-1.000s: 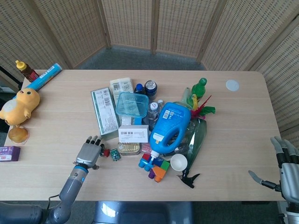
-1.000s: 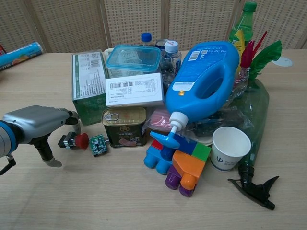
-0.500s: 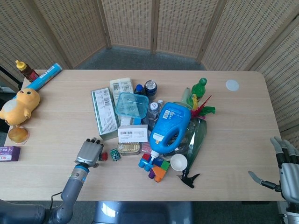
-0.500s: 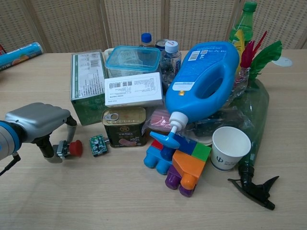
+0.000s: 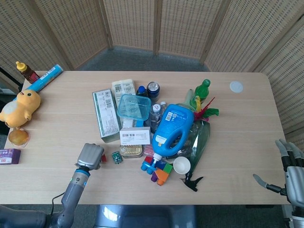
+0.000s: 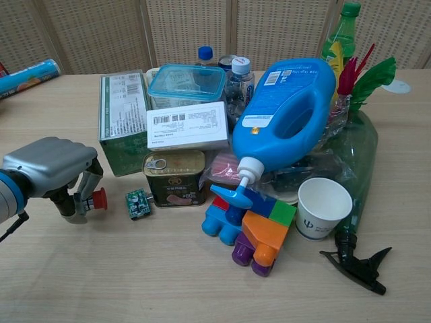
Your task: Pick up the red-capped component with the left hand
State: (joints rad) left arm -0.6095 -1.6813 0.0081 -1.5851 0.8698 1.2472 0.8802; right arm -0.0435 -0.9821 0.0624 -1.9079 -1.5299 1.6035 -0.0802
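Note:
The red-capped component (image 6: pixel 98 198) is a small grey and black part with a round red cap. It sits at the front left of the table, and in the head view only a sliver of the red cap (image 5: pixel 103 158) shows beside my knuckles. My left hand (image 6: pixel 48 167) curls over it, pinching its body between thumb and fingers, cap pointing right. I cannot tell whether it is clear of the tabletop. My right hand (image 5: pixel 290 170) hangs off the table's right edge, fingers spread, holding nothing.
A small green circuit board (image 6: pixel 137 203) lies just right of the component, and a tin can (image 6: pixel 175 178) and a green box (image 6: pixel 121 121) stand close behind. A blue detergent bottle (image 6: pixel 291 108), toy blocks (image 6: pixel 250 225) and a paper cup (image 6: pixel 322 206) fill the middle.
My left hand has closed around the red-capped component and drawn it left, away from the circuit board, and slightly up. The right hand has not moved.

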